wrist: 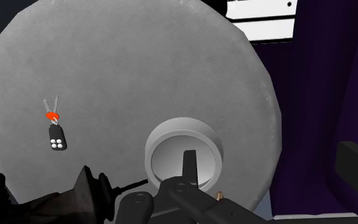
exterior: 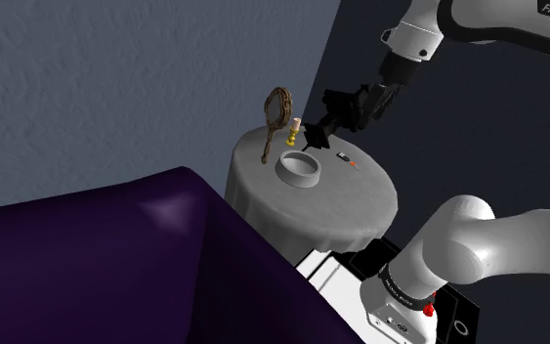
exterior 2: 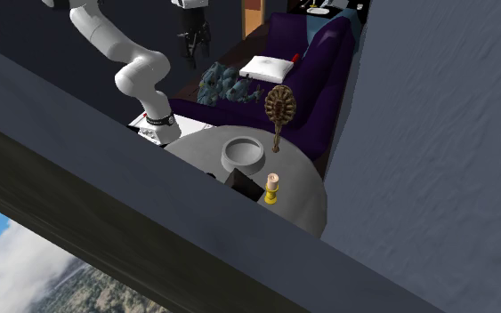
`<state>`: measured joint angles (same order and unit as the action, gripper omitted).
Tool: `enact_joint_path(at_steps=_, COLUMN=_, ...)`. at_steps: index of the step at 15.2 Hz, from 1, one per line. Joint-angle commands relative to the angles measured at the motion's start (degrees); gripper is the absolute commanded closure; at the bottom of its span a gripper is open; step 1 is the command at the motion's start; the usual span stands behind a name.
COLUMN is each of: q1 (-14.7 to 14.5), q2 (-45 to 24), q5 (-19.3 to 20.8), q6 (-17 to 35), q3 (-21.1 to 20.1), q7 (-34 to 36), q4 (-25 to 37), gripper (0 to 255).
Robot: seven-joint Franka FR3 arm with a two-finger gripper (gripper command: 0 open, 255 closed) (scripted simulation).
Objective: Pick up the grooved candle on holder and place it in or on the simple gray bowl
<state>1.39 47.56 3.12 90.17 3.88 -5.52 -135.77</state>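
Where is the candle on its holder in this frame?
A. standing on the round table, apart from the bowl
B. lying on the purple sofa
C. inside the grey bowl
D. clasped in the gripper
A: the candle stands upright on the round table, apart from the grey bowl.

Candle (wrist: 220, 195) — just its tip visible in wrist view; arm (exterior: 478, 24) — cropped at shoulder view's top edge.

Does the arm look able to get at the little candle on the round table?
Probably yes. The end effector hangs in open air well away from the candle, with the black statue between them; the bowl and the brown ornament stand apart from it.
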Motion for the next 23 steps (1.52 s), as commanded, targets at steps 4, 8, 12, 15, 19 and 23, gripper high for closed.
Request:
enact_joint_path(at_steps=4, q1=0.15, q2=-5.16, q5=1.4, q6=4.32, q3=2.45, q7=-2.89, q4=0.65, gripper=0)
enact_joint_path(at_steps=8, q1=0.14, q2=-12.72, q5=2.63, q6=9.71, q3=5.61, q7=-6.7, q4=2.63, gripper=0)
enact_joint_path(at_steps=12, q1=-0.04, q2=-20.92, q5=2.95, q6=14.46, q3=8.56, q7=-10.62, q4=5.86, gripper=0)
enact_joint_path(at_steps=15, q1=-0.24, q2=-27.4, q5=2.51, q6=17.5, q3=10.62, q7=-13.7, q4=9.08, gripper=0)
enact_joint_path(at_steps=19, q1=-0.35, q2=-36.38, q5=0.94, q6=20.72, q3=12.98, q7=-18.06, q4=14.42, gripper=0)
enact_joint_path(at_steps=23, q1=-0.03, q2=-45.71, q5=-1.66, q6=22.83, q3=14.73, q7=-22.61, q4=21.0, gripper=0)
